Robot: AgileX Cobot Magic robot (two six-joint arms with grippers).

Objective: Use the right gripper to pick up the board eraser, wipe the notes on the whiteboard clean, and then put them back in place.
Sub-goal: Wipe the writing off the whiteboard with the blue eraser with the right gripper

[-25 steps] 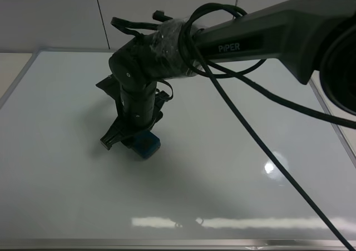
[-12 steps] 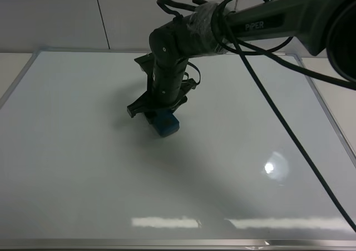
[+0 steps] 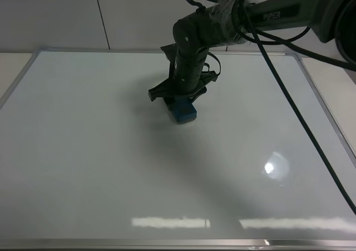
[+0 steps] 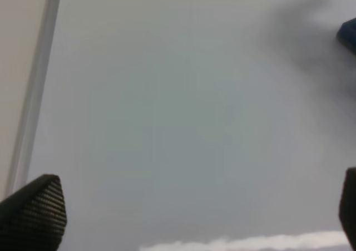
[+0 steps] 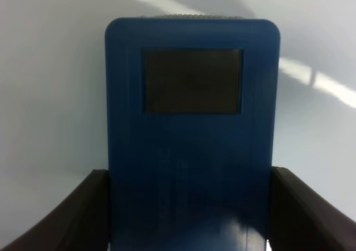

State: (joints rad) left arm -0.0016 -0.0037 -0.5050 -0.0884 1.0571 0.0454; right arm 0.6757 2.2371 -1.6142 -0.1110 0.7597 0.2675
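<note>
Black fingers of the right claw are clenched on the two long sides of the blue board eraser, likely so it cannot slip while it rubs. The eraser sits flat on the whiteboard, in the far half and about midway across, grey patch up and pad side down. Its long way points straight out from between the fingers, and I can see no red notes.

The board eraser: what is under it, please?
Under the board eraser, held by the right gripper, lies the whiteboard. No red marks show around it; the patch it covers is hidden.
</note>
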